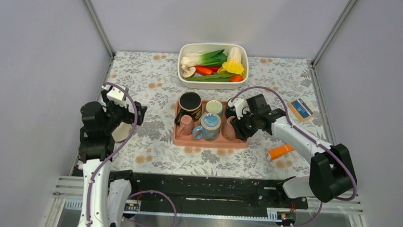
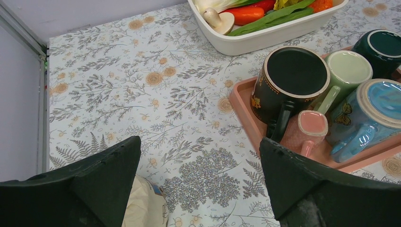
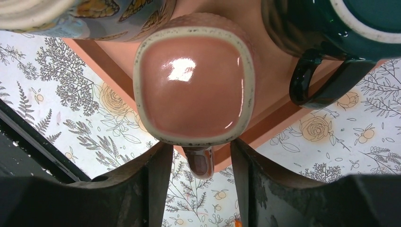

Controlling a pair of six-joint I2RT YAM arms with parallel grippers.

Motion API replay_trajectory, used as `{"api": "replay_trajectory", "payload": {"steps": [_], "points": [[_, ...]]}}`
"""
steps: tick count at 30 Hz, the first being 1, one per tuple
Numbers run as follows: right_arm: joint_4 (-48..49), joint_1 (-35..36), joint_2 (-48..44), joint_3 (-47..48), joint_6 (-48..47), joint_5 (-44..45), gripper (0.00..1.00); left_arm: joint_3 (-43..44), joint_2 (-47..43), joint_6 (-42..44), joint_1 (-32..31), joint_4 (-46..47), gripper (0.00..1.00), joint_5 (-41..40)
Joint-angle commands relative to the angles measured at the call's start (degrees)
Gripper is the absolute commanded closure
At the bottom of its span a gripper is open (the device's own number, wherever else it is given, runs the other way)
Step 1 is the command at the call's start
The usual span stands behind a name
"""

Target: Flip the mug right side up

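Note:
A terracotta-pink mug (image 1: 229,129) stands at the right end of the pink tray (image 1: 211,142). In the right wrist view its flat, glossy, cream-rimmed end (image 3: 194,87) faces the camera, with the handle (image 3: 202,163) pointing down between my fingers. My right gripper (image 3: 201,151) straddles that handle with a gap on each side, so it is open and touches nothing; from above it (image 1: 236,127) sits right at the mug. My left gripper (image 1: 132,112) hovers wide open and empty over the cloth left of the tray, as its wrist view (image 2: 198,151) shows.
The tray also holds a black mug (image 1: 190,103), a light green mug (image 1: 214,107), a blue butterfly mug (image 1: 209,126), a small pink mug (image 1: 187,124) and a dark green mug (image 3: 331,28). A white dish (image 1: 183,66) of vegetables stands behind. An orange object (image 1: 280,151), a small box (image 1: 300,109) and a beige bag (image 2: 146,208) lie around.

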Motion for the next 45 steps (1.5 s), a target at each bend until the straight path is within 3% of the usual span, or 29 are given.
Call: {"api": "replay_trajectory", "payload": {"steps": [1, 8, 22, 45], "points": [[1.58, 0.87, 0.54, 0.77, 0.57, 1.21, 0.45, -0.18, 0.32, 0.26, 0.38, 3.14, 0.01, 1.79], [1.58, 1.25, 0.91, 0.68, 0.48, 1.13, 0.55, -0.18, 0.34, 0.32, 0.41, 3.15, 0.01, 1.94], [1.52, 1.50, -0.87, 1.10, 0.30, 4.84, 0.99, -0.17, 0.20, 0.53, 0.64, 2.84, 0.01, 2.94], [2.35, 1.61, -23.25, 2.37, -2.62, 2.92, 1.00, 0.00, 0.34, 1.04, 0.68, 2.02, 0.01, 6.55]]}}
